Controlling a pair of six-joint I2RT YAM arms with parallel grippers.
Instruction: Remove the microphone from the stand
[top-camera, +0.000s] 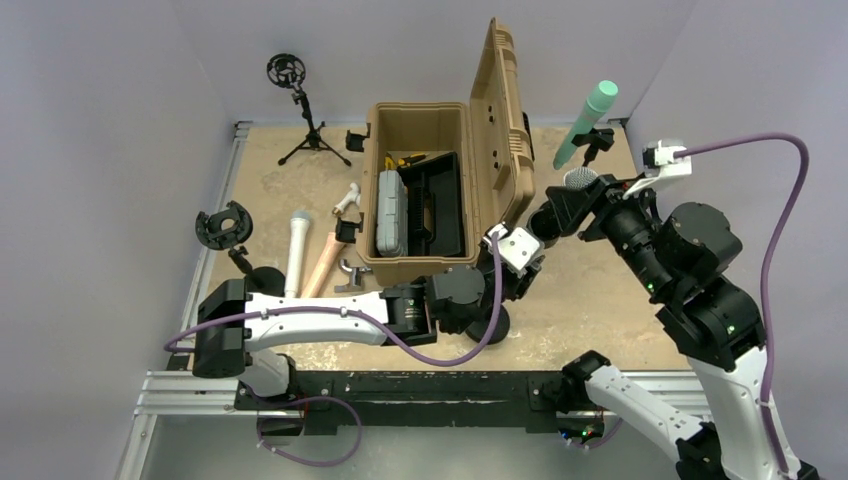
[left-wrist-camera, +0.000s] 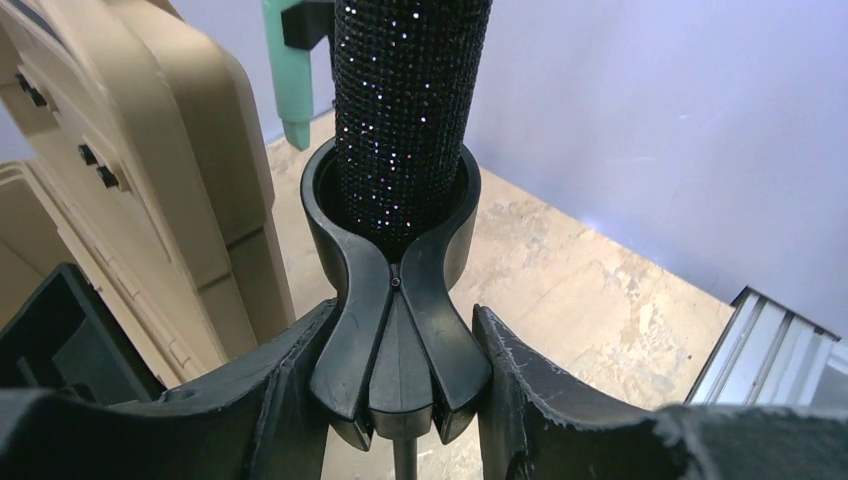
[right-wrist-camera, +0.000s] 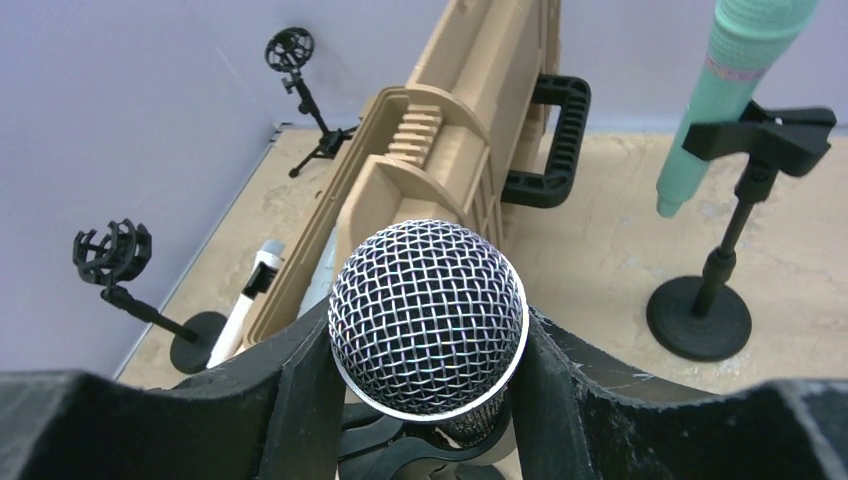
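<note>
The microphone (right-wrist-camera: 428, 305) has a silver mesh head and a black glitter body (left-wrist-camera: 410, 100). Its body sits in the black clip (left-wrist-camera: 395, 300) of the stand, right of the open case. My right gripper (right-wrist-camera: 428, 330) is shut on the microphone just under its head, a finger pressed against each side. My left gripper (left-wrist-camera: 400, 330) is shut on the lower part of the stand clip. In the top view the head (top-camera: 580, 178) shows above my right gripper (top-camera: 560, 210), with my left gripper (top-camera: 518, 250) below it and the round stand base (top-camera: 492, 325) partly hidden.
An open tan case (top-camera: 420, 190) with tools stands left of the stand. A green microphone (top-camera: 590, 120) sits on another stand at the back right. A white microphone (top-camera: 298, 250), a wooden handle and two empty shock-mount stands (top-camera: 222, 225) (top-camera: 287, 70) are at the left.
</note>
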